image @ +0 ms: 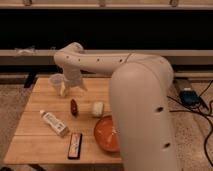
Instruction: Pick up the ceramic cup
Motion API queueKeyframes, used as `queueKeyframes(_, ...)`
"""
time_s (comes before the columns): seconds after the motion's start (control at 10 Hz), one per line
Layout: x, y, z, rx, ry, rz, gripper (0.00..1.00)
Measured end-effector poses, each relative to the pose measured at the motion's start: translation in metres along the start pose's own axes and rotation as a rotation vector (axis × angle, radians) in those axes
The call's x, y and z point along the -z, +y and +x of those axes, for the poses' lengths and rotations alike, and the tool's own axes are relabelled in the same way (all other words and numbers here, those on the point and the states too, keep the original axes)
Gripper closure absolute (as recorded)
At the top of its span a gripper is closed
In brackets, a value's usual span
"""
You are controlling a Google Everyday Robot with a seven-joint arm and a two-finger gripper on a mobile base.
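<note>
At the desk's [30, 146] back-left corner stood the cup [56, 81], upright, rim up, long axis vertical, whitish, no handle showing. The claw [71, 86] hung just beside it, on the cup's right as the view has it, pointing down from the wrist well above the cup's rim.

Key relation: the cup lay to view-left of the claw, v. close and roughly level w/ it in depth, so far as could be judged. The claw's edge overlapped the cup's right side in the view. Whether they touched or stood slightly apart couldn't be told. The claw was wide open, and nothing showed it holding anything.

Only one arm [100, 60] on this rig, so no choice of side. It reached in from lower right, elbow bent high above the cup's corner.

Other items sat nearer the front:
- a dark red bit [74, 106] and a cream blob [98, 108] mid-desk
- an orange bowl [107, 134] front-right
- a white tube [54, 123] and a black bar [75, 145] front-left

None lay btwn claw and cup.

Judgement: grasp prob. not yet made. The next move likely called for a short sideways shift to view-left and a move down to bring the cup inside the claw, then a close and a lift. Risk: a nudge could tip an upright cup or push it off the near desk edge.
</note>
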Motion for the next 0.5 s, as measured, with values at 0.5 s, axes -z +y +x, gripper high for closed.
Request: queueKeyframes(0.5,-0.011,-0.005,-0.107,0.026,-0.05,0.032,0.2)
